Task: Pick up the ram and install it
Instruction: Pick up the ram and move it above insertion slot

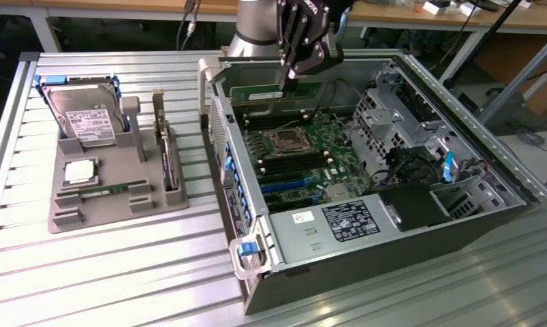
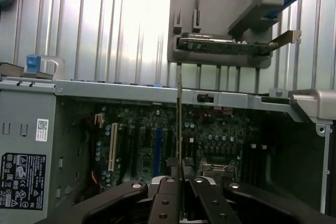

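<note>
Slatted table (image 1: 118, 272), open case (image 1: 346, 289), fingers (image 2: 209, 199) gripping ram (image 1: 271, 94)

Tabletop (image 1: 118, 286): silver metal, ribbed in long parallel slats, with a raised rail along its edge.
Exterior view's left: a grey moulded holder tray (image 1: 105, 216) sits flat on the slats.
Exterior view's right: a computer case (image 1: 392, 269) lies on its side, open face up.
Spacing: tray and case are near each other but apart, with a strip of slats showing between them.
</note>
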You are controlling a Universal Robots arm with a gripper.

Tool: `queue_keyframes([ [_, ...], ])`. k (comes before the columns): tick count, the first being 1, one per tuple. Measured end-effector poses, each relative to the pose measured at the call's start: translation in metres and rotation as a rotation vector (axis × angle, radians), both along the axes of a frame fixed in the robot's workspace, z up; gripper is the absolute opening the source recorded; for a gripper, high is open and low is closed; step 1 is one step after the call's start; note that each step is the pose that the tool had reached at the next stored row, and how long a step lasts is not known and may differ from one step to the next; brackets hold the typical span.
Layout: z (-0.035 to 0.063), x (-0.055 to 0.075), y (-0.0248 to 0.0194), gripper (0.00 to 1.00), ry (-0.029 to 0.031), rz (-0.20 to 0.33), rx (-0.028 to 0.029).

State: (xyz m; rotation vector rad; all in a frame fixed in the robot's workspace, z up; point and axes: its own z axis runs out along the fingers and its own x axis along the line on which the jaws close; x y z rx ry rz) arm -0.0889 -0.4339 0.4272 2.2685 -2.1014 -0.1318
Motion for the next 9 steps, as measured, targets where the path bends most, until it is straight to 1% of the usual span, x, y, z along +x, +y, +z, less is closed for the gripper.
queue_keyframes([
  [4,0.0,0.007,0.0,0.13,0.0013,0.0,0.0001],
  [9,0.0,0.02,0.0,0.13,0.0031,0.0,0.0005],
])
